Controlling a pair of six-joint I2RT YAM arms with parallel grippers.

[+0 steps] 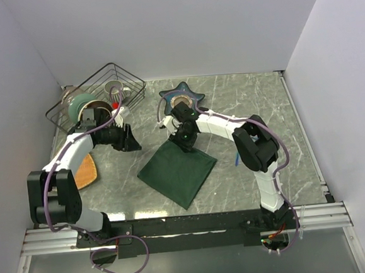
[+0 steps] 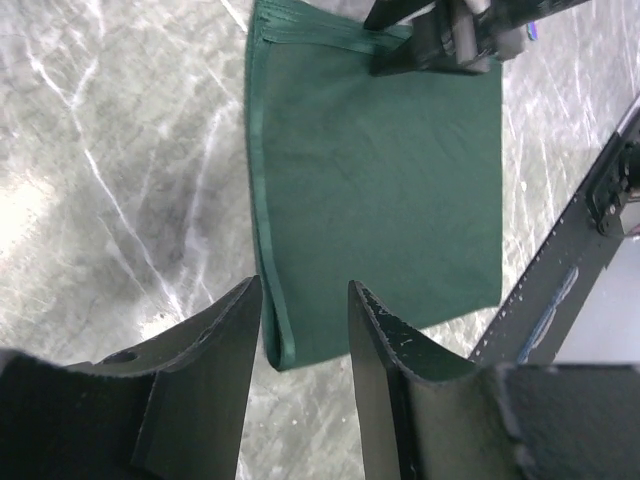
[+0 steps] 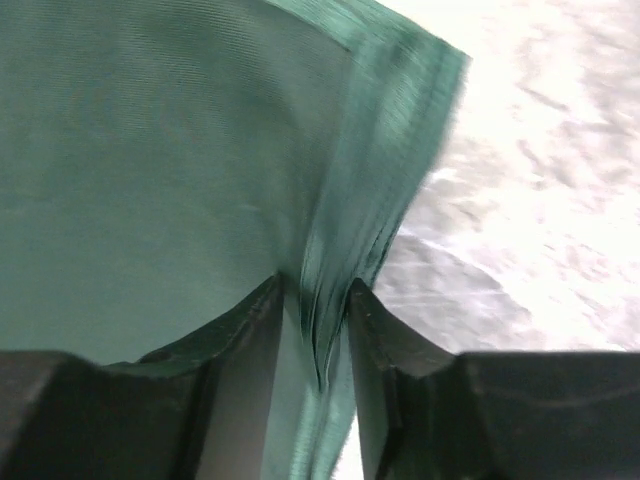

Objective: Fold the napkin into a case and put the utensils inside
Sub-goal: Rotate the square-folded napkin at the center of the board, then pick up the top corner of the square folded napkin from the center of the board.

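Right gripper [image 3: 315, 290] jaws were opening around the layered far corner of the napkin [image 1: 177, 170], folded square at mid-tabletop [image 1: 255, 99], while left gripper [image 2: 305, 290] jaws stood released beside its left corner; narrowing it into a case and loading the utensils [image 1: 236, 160] appeared outstanding.

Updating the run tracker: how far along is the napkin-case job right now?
Done: the napkin lies flat as a squarish pad; its stacked edge layers suggest at least one fold. Grippers: the right gripper is opening around the layered edge at its far corner; the left gripper hangs open by its left side, holding nothing. Left: narrowing it into a long case and putting the utensils in; none lies on the cloth.
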